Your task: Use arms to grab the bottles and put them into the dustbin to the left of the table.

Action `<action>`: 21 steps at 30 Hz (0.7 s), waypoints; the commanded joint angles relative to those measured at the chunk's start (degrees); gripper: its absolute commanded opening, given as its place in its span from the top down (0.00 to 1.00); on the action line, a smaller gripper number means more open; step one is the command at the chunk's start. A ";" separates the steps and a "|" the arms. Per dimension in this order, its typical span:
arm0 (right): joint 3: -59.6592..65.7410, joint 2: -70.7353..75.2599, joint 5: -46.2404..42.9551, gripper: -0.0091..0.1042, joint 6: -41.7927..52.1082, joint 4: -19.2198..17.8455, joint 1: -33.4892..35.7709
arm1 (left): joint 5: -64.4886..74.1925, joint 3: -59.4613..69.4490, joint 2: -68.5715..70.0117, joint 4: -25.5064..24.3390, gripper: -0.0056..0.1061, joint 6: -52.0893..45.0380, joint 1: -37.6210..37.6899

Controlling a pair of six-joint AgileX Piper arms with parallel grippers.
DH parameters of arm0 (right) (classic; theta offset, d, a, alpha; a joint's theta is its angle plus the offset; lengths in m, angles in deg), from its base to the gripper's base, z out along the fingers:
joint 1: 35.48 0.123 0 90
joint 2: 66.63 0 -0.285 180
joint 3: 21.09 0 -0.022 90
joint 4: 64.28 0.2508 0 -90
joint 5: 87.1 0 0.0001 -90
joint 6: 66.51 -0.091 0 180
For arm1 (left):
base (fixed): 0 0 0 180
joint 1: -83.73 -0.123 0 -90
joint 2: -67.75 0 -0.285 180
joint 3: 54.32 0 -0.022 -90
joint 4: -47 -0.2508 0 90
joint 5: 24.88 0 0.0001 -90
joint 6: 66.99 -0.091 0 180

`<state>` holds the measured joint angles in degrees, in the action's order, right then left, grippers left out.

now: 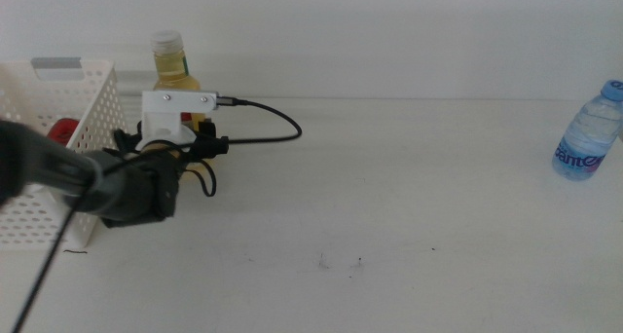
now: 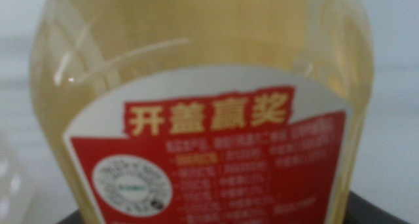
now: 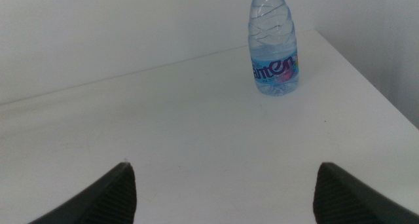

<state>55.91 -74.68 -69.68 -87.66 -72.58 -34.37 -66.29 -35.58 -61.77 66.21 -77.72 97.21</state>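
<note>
The yellow-juice bottle [image 1: 170, 65] with its white cap stands at the table's back left, next to the dustbin [image 1: 92, 90]. My left gripper [image 1: 187, 130], under its white housing, is at the bottle's lower body. In the left wrist view the bottle [image 2: 203, 86] fills the picture, and a dark fingertip [image 2: 389, 212] lies against each side of it. A red can [image 1: 63, 130] shows inside the dustbin. The small water bottle [image 1: 589, 133] with its blue label stands upright at the far right. In the right wrist view the water bottle [image 3: 273, 44] is well ahead of my open right gripper [image 3: 222, 191].
A black cable [image 1: 277, 119] loops over the white table [image 1: 389, 216] from the left wrist housing. The dustbin's perforated wall is right beside the left arm. A few dark specks [image 1: 336, 265] mark the tabletop near the front.
</note>
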 commanded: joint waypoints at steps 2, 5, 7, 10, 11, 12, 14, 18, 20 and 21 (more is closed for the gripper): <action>0.21 0.27 -0.76 0.12 0.15 -0.55 -0.55 | 9.90 2.79 11.47 1.17 0.97 -0.65 1.09; 0.21 0.27 -0.76 0.12 0.15 -0.55 -0.55 | 31.74 2.29 22.81 -0.79 0.97 -1.47 0.77; 0.21 0.27 -0.76 0.12 0.15 -0.55 -0.55 | 43.24 0.72 27.97 -2.39 0.97 -1.47 0.78; 0.21 0.27 -0.76 0.12 0.15 -0.55 -0.55 | 58.23 -2.85 32.87 -3.46 0.97 -1.22 -0.84; 0.21 0.27 -0.76 0.12 0.15 -0.55 -0.55 | 63.45 -4.64 33.87 -3.00 0.97 -1.22 -1.85; 0.21 0.27 -0.76 0.12 0.15 -0.55 -0.55 | 68.67 -6.30 34.52 -2.88 0.97 -1.22 -2.72; 0.21 0.27 -0.76 0.12 0.15 -0.55 -0.55 | 78.95 -11.25 34.76 -3.28 0.97 -1.46 -5.21; 0.21 0.27 -0.76 0.12 0.15 -0.55 -0.55 | 94.67 -22.12 33.22 -8.19 0.97 -2.89 -10.35; 0.21 0.27 -0.76 0.12 0.15 -0.55 -0.55 | 100.90 -27.90 31.33 -10.15 0.97 -4.22 -13.44; 0.21 0.27 -0.76 0.12 0.15 -0.55 -0.55 | 103.53 -30.61 30.14 -10.94 0.97 -4.27 -15.17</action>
<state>55.91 -74.68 -69.68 -87.66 -72.58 -34.37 34.93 -61.85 -31.11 56.86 -81.23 84.24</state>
